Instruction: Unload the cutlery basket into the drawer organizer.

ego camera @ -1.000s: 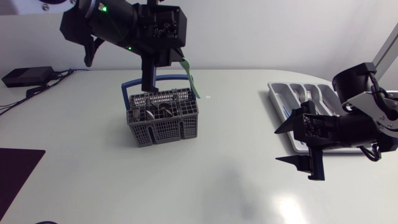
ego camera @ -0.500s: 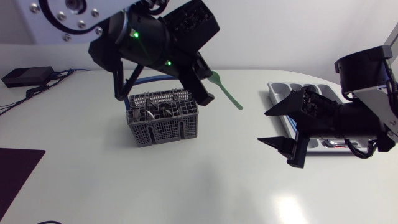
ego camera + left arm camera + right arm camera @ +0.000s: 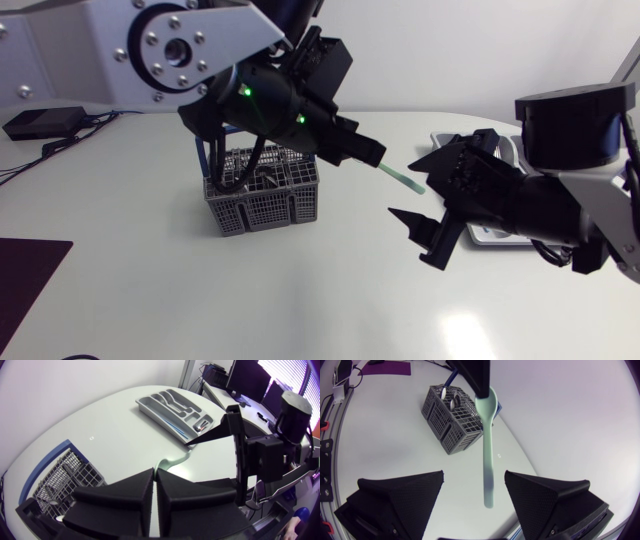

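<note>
Pale green plastic spoon [image 3: 487, 450] pinched by left gripper [image 3: 155, 477].
To the right of the grey lattice basket [image 3: 262, 195], above the glossy white table [image 3: 200, 290], the right gripper [image 3: 474, 480] gapes around its handle.

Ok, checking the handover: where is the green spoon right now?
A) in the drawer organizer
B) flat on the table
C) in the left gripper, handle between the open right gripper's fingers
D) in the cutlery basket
C: the left gripper is shut on the green spoon at its bowl end, its handle between the spread fingers of the right gripper, touching neither.
</note>
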Controlling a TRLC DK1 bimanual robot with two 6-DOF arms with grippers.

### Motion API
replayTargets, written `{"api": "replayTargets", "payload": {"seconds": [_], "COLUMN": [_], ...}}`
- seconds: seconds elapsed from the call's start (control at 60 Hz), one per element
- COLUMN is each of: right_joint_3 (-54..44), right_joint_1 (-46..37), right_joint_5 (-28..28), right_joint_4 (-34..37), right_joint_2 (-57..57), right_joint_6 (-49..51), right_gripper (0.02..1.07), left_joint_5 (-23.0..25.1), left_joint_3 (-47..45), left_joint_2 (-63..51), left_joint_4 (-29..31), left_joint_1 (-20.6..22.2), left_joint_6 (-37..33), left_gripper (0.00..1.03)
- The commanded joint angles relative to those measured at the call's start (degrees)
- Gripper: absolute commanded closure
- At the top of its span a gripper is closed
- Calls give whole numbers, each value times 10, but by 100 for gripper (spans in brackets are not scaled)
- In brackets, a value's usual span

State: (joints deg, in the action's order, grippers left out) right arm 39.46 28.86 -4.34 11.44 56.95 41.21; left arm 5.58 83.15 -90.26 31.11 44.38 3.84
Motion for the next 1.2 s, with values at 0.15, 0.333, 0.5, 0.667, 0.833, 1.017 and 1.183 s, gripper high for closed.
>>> {"api": "replayTargets", "payload": {"seconds": [0.15,0.333,0.5,0.667,0.833,1.017,1.183], "right_joint_3": [-22,-23,-25,-23,-21,-21,-26], "right_joint_1": [44,62,62,63,65,67,68], "right_joint_5": [56,65,65,66,66,67,67], "right_joint_4": [-48,-62,-84,-101,-110,-110,-116], "right_joint_2": [-18,-12,13,42,52,55,52], "right_joint_6": [-20,-17,-10,0,8,14,23], "right_gripper": [25,34,47,54,66,80,97], "left_joint_5": [46,80,109,115,121,122,122], "left_joint_3": [-4,-4,-4,-7,-12,-22,-26], "left_joint_2": [-27,-36,-40,-40,-39,-34,-31], "left_joint_4": [19,20,22,22,23,23,22], "left_joint_1": [-14,-25,-30,-30,-32,-33,-33], "left_joint_6": [50,64,67,66,64,63,64], "left_gripper": [100,100,100,100,100,100,100]}}
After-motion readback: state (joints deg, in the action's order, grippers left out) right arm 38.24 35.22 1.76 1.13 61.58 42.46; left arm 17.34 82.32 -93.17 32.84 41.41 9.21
